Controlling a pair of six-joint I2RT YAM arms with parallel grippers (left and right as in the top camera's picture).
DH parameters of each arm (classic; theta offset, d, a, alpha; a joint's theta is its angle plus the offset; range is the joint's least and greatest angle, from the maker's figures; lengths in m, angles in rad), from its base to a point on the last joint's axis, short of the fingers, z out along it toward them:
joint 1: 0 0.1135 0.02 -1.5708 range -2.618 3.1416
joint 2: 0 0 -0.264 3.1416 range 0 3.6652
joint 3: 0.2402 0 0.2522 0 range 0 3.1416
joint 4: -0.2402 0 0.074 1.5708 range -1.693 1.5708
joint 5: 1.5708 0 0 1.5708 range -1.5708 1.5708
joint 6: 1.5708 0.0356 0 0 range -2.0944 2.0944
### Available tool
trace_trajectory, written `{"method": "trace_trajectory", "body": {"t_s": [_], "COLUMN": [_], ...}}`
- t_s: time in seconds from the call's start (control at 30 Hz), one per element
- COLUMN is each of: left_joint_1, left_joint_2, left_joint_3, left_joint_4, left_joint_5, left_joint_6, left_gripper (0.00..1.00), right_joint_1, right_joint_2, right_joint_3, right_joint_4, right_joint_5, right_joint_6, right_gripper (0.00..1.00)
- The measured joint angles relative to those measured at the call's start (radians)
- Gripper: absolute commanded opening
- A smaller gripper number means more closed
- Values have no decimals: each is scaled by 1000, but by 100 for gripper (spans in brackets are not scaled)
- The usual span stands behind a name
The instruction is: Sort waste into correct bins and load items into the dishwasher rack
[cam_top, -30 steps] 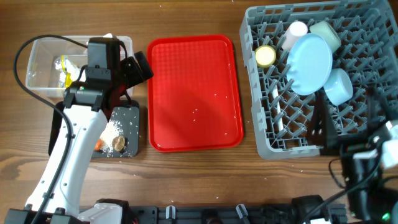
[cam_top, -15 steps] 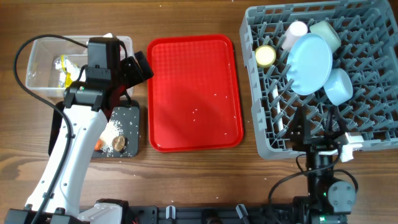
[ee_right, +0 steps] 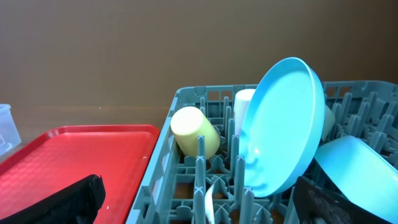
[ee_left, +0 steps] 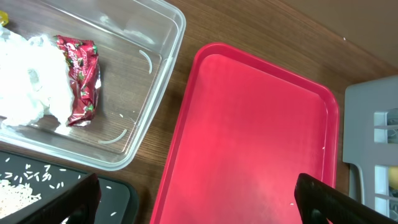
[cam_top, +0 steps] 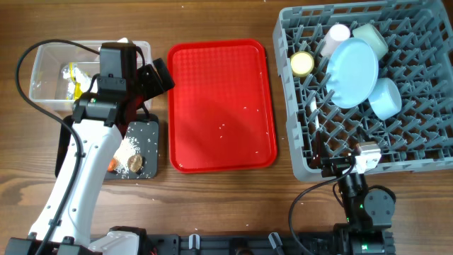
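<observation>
The grey dishwasher rack [cam_top: 304,166] at the right holds the light blue plate [cam_top: 352,71], a light blue bowl [cam_top: 386,98], the yellow cup [cam_top: 302,64] and a pale cup [cam_top: 338,33]. The right wrist view shows the plate [ee_right: 283,124], yellow cup [ee_right: 194,132] and white spoon [ee_right: 209,200] among the pegs. My right gripper [cam_top: 327,161] [ee_right: 205,205] is open and empty at the rack's near edge. My left gripper [cam_top: 161,76] [ee_left: 199,202] is open and empty between the clear bin [cam_top: 42,67] and the red tray. White tissue [ee_left: 28,81] and a red wrapper [ee_left: 81,78] lie in the clear bin [ee_left: 158,87].
The flat red tray [cam_top: 221,106] [ee_left: 249,143] lies in the middle with a few stray grains. The black bin [cam_top: 150,134] under my left arm holds rice [cam_top: 128,151], a brown lump [cam_top: 136,163] and a bit of carrot [cam_top: 112,165].
My right arm has swung in from the far right and drawn back to the rack's near edge. The left arm and all objects have stayed still.
</observation>
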Motion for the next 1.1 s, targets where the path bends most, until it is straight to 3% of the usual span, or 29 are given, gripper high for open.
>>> {"method": "trace_trajectory", "body": {"t_s": [0.83,1.1], "left_joint_1": [0,-22], "left_joint_2": [-17,-393], "left_joint_3": [0,-3], "left_joint_4": [-8,-16], "left_joint_5": [-5,14], "left_joint_6": [0,0], "left_gripper": [100,100], "right_joint_1": [0,0], "right_joint_2": [0,0], "right_joint_3": [0,0], "right_joint_4": [0,0], "right_joint_5": [0,0], "right_joint_6": [-15,-15], "right_gripper": [100,100]}}
